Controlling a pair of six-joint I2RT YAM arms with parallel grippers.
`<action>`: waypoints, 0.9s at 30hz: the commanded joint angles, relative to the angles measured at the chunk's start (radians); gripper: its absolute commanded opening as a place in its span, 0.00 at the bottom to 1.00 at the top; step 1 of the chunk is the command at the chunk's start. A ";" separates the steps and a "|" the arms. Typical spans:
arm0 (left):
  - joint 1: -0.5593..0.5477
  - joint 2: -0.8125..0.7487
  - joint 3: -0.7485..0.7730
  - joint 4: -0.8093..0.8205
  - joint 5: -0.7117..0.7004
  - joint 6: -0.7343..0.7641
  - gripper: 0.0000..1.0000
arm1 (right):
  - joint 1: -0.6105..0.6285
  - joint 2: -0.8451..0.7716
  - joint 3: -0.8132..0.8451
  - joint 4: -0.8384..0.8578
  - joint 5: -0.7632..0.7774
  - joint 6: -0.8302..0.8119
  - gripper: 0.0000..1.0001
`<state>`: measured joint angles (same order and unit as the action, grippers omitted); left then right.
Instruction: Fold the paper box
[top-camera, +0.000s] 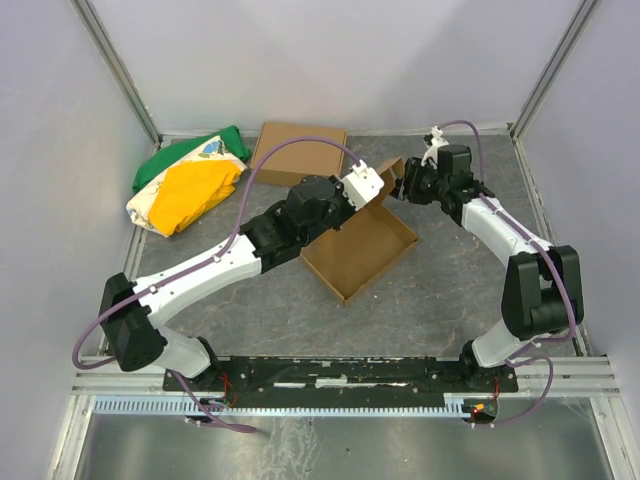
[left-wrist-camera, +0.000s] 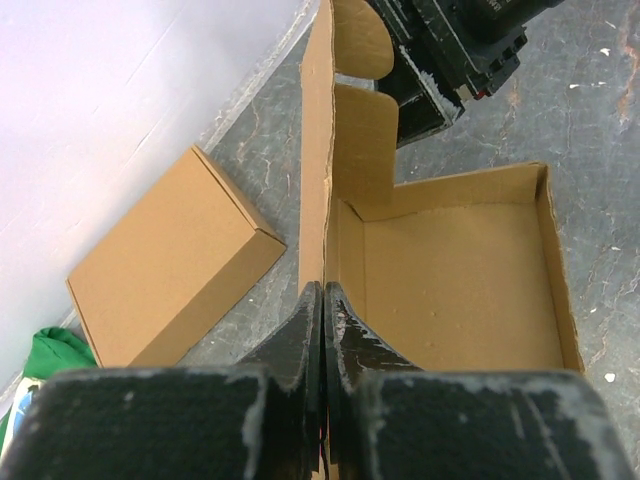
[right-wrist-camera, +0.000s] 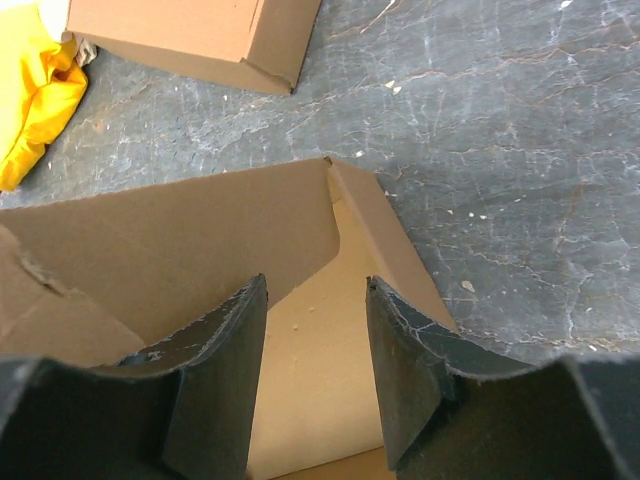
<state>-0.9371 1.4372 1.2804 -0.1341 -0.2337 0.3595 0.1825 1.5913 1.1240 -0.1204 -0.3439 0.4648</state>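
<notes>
**Inspector:** Position of the paper box (top-camera: 365, 250)?

**Recorder:** It lies open on the grey bench (top-camera: 470, 290), near the middle, between the two arms. The tray part is formed, with low walls standing around its floor. One taller panel with rounded tabs stands upright along the side nearest the left arm.

**Inspector:** Left jaws?

**Recorder:** Fully closed. In the left wrist view the two fingers (left-wrist-camera: 300, 335) press together on that upright panel, and the cardboard edge runs straight into the seam between them.

**Inspector:** Right jaws?

**Recorder:** About half open, with nothing clamped between them. In the right wrist view the fingers (right-wrist-camera: 225, 350) hang over a corner of the paper box. A cardboard flap sits just behind one finger, but I cannot tell whether they touch.

**Inspector:** Other items on the bench?

**Recorder:** A closed brown cardboard box (top-camera: 298, 152) lies flat at the back, apart from the paper box. A green, yellow and white bag (top-camera: 190, 185) lies just beside it, near the left wall
</notes>
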 joint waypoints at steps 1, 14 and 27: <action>0.002 0.003 0.041 0.017 0.049 -0.006 0.03 | 0.021 -0.020 0.019 0.030 -0.010 -0.024 0.52; -0.005 -0.069 -0.109 -0.023 0.150 -0.092 0.03 | 0.011 -0.167 -0.145 0.008 0.363 -0.043 0.53; -0.099 -0.056 -0.222 -0.024 0.176 -0.194 0.04 | 0.002 -0.353 -0.299 -0.016 0.444 -0.036 0.53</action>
<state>-1.0035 1.3930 1.0836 -0.1757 -0.0727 0.2333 0.1875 1.2980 0.8433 -0.1543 0.0715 0.4397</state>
